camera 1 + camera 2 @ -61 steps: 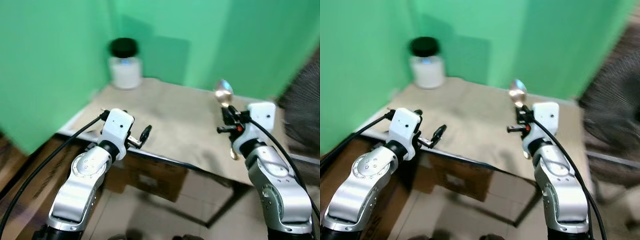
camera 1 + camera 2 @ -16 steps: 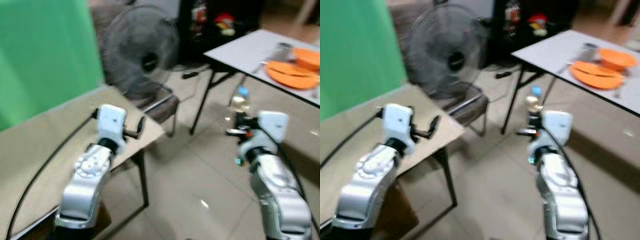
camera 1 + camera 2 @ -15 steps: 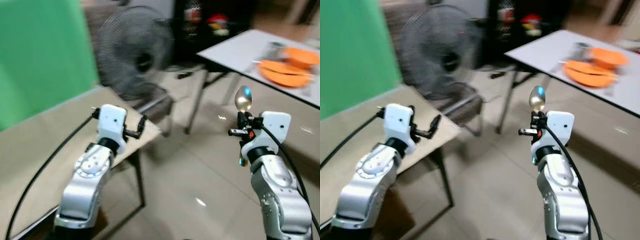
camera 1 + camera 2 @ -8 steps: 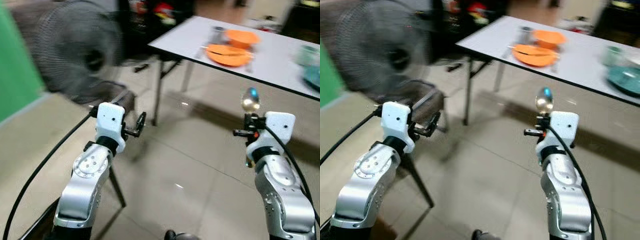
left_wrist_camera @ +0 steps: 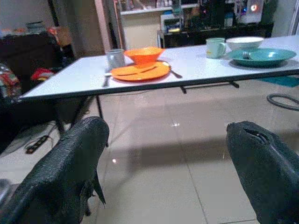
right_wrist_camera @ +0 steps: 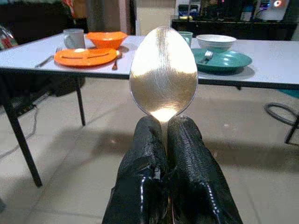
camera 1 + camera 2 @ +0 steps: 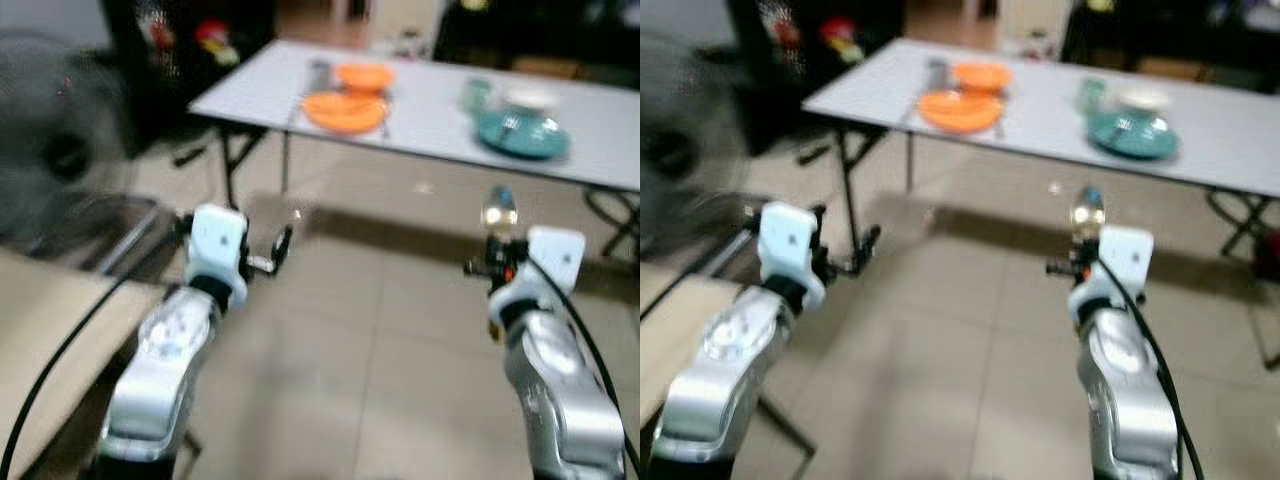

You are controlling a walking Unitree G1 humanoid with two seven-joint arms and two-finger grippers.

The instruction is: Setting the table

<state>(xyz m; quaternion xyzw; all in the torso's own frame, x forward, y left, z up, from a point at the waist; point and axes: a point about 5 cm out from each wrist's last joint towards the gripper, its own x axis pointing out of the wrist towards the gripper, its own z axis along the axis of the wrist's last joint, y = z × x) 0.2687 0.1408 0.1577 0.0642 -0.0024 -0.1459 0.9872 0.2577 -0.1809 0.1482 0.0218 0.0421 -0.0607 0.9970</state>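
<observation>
Our right gripper (image 6: 161, 135) pinches the spoon (image 6: 163, 74), bowl upright above its fingertips | left gripper (image 5: 163, 158) spread wide, holding nothing | white table (image 7: 1040, 110) ahead, orange plate (image 7: 958, 110) near its left edge

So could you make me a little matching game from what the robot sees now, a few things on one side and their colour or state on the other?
Things:
1. spoon
2. left gripper
3. plate with the fork
4. bowl by the grey mug

States:
A. orange
B. teal
C. open, holding nothing
D. pinched upright by the right gripper

Pairs: 1-D, 2-C, 3-B, 4-A
</observation>
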